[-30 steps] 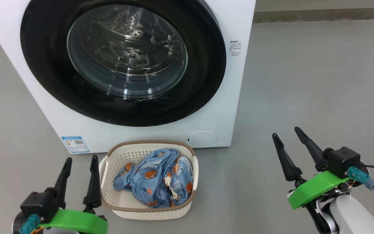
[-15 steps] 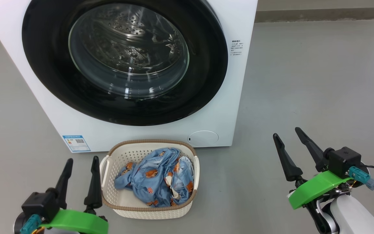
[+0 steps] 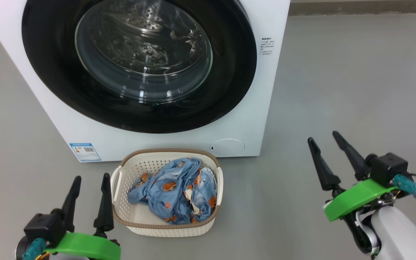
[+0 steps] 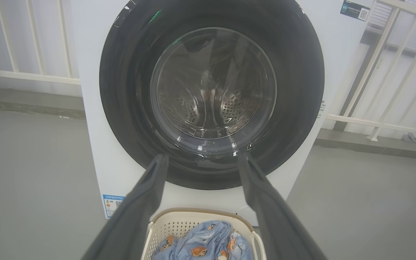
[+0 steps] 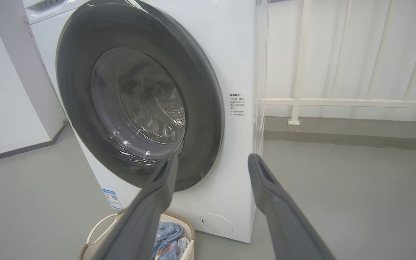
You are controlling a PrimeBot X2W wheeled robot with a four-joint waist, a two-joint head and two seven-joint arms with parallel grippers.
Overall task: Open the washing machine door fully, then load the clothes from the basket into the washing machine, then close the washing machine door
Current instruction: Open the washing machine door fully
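The white washing machine (image 3: 255, 119) stands ahead, its round black-rimmed door (image 3: 229, 65) shut against the front. Through the glass I see the steel drum. On the floor before it sits the cream basket (image 3: 164, 228) holding the blue bear-print clothes (image 3: 173, 189). My left gripper (image 3: 90, 177) stands open just left of the basket, holding nothing. My right gripper (image 3: 324, 135) is open and empty, off to the right over bare floor. The door (image 4: 121, 90) faces the left wrist view, with the basket (image 4: 172, 225) below it. The right wrist view takes in the door (image 5: 200, 94) from the right side.
Grey floor (image 3: 356, 79) spreads to the right of the machine. A blue label (image 3: 84, 151) and a round filter cap (image 3: 227, 147) mark the machine's lower front. White railings (image 4: 374, 119) and a kerb run behind the machine.
The head camera has shifted, so machine and basket sit a little higher in the picture. My right gripper has kept its height. The left gripper holds its place.
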